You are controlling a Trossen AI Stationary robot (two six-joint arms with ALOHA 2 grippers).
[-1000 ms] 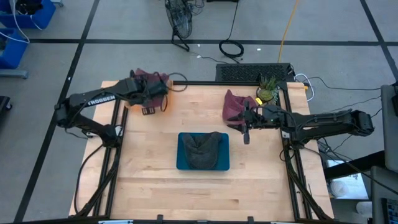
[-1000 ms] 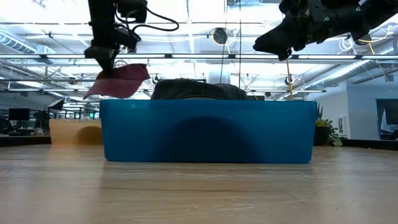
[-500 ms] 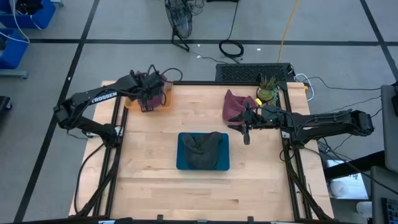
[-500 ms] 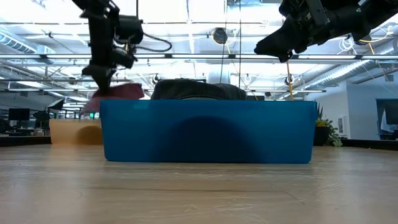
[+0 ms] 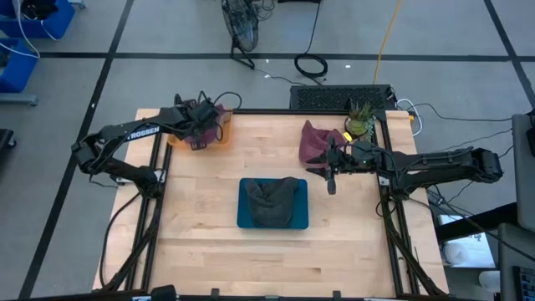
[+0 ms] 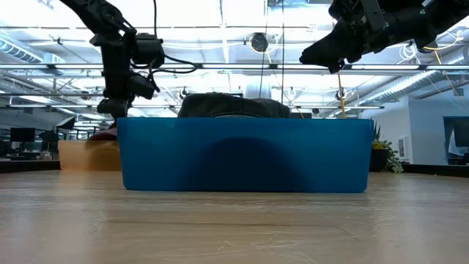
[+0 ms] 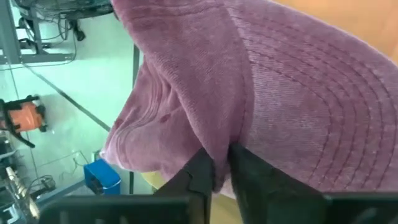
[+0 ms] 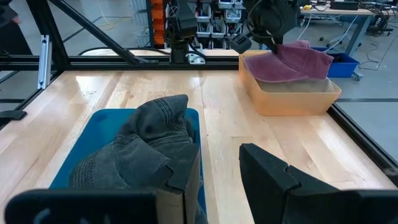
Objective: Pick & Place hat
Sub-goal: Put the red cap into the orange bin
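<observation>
A maroon hat (image 5: 211,111) lies over a tan bin (image 5: 219,139) at the table's far left corner, with my left gripper (image 5: 199,132) starting to open on it. In the right wrist view this hat (image 8: 292,59) drapes over the bin's rim (image 8: 298,96). A dark grey hat (image 5: 272,203) sits in a blue tray (image 5: 244,219) at mid-table. My right gripper (image 8: 221,174) is open. It hovers above the table right of the tray, beside a second maroon hat (image 5: 313,142). My left gripper has the maroon hat between its two fingers (image 7: 199,171), on a fold (image 7: 221,140) where the crumpled crown meets the stitched brim. It comes from above, pointing down. The hat rests on the tan bin, and its brim (image 8: 311,53) spreads over the rim.
A small potted plant (image 5: 359,122) stands at the far right corner, behind the second maroon hat. Black frame rails (image 5: 159,188) run along the table's left and right sides. Bare wood (image 5: 267,267) stretches across the near half.
My left gripper has moved down toward the tan bin and has started to open on the maroon hat. The hat, held well above the bin a second ago, has sunk into it. In the low view it has dropped behind the blue tray. My right arm has kept still.
</observation>
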